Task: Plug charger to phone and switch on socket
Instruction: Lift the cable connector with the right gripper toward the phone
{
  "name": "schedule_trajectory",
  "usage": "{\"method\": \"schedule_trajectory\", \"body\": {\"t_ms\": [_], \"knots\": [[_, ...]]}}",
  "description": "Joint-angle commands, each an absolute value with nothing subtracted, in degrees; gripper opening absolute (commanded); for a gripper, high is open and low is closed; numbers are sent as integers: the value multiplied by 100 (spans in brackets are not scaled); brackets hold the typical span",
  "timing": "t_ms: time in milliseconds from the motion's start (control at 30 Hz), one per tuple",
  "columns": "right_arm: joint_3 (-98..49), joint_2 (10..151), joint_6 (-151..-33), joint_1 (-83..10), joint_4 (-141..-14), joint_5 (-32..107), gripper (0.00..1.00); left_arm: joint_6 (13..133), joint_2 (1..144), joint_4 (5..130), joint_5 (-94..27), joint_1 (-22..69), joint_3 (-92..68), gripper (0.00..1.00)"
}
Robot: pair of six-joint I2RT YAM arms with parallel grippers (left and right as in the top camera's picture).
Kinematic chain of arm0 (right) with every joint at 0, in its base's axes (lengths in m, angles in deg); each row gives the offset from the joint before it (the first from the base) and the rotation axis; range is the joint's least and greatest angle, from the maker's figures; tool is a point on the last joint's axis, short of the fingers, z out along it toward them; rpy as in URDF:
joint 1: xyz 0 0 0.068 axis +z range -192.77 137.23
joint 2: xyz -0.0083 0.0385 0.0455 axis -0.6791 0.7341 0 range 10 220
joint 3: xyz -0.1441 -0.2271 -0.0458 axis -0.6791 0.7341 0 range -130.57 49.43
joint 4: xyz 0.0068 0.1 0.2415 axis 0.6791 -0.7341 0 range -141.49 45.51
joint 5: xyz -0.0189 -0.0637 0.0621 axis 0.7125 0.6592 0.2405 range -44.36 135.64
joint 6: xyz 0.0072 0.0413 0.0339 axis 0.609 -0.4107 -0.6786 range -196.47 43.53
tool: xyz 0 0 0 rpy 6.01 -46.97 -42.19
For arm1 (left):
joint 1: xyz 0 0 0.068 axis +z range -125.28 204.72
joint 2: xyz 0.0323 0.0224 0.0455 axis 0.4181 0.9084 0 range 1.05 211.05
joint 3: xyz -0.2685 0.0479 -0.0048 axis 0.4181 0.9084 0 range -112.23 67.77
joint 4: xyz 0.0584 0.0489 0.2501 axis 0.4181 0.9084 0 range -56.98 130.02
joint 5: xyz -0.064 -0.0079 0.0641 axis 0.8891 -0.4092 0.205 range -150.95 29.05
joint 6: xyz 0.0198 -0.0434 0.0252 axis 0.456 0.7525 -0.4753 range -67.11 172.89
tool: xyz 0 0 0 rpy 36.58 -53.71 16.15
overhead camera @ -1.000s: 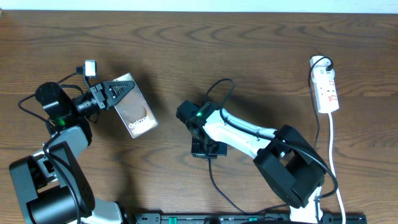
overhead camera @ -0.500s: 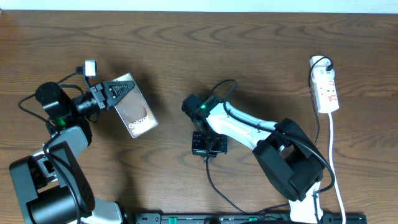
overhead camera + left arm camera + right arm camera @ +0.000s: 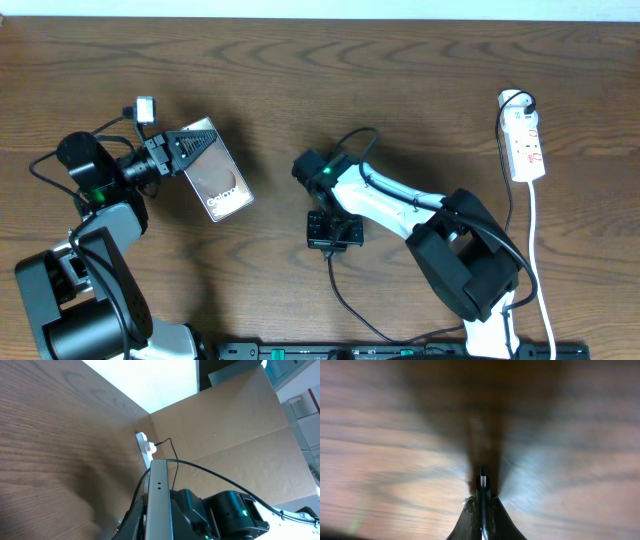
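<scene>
From the overhead camera I saw the left gripper (image 3: 185, 146) clamped on one end of the phone (image 3: 218, 180). The phone sat at the left side of the wooden surface (image 3: 300, 80), angled, with its circle mark and "Galaxy" lettering facing up. I could not tell whether its far end touched the wood or hung just above it. On the left wrist feed the phone showed edge-on as a pale strip rising between the fingers. The socket (image 3: 524, 140) lay well apart from it, at the far right edge of the surface, with a black plug in its top end and its white cord (image 3: 536, 240) running down toward me. The right arm reached in to the middle of the surface, its gripper (image 3: 334, 240) pointing straight down at the wood. On the right wrist feed its fingers (image 3: 470, 520) were closed together, with a thin tip pinched between them just over the blurred grain. I took that tip for the plug end of the charger (image 3: 333, 280), because overhead the thin black cable left that gripper and curved away toward the near edge. The phone and the charger tip were near each other but clearly apart.
</scene>
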State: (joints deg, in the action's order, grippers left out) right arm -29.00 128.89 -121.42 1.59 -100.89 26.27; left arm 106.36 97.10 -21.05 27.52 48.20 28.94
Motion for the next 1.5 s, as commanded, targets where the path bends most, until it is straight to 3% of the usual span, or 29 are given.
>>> {"method": "schedule_trajectory", "body": {"t_ms": [0, 200, 367, 600, 867, 1133, 1267, 1467], "knots": [[-2977, 13206, -11691, -21, -9790, 2983, 1, 10538, 9658, -2153, 2918, 4844, 2741, 8], [-3333, 12821, -10940, -436, -9755, 2952, 1, 10521, 9658, -2153, 2918, 4844, 2741, 8], [-3615, 12393, -9657, -773, -9755, 2286, 1, 10516, 9658, -2153, 2918, 4844, 2741, 7], [-3761, 12006, -7427, -1242, -9737, -486, 1, 10516, 9658, -2153, 2918, 4844, 2741, 8], [-3735, 12445, -6533, -1323, -9519, -2341, 1, 10518, 9658, -2151, 2918, 4844, 2741, 8], [-3735, 13289, -5707, -1229, -9401, -3299, 1, 10518, 9658, -2151, 2918, 4844, 2743, 7], [-3696, 13770, -4575, -1214, -9423, -4188, 1, 10516, 9658, -2155, 2916, 4844, 2741, 8], [-3696, 14010, -4186, -1089, -9420, -4197, 1, 10466, 9658, -2155, 2916, 4844, 2741, 7]]}}
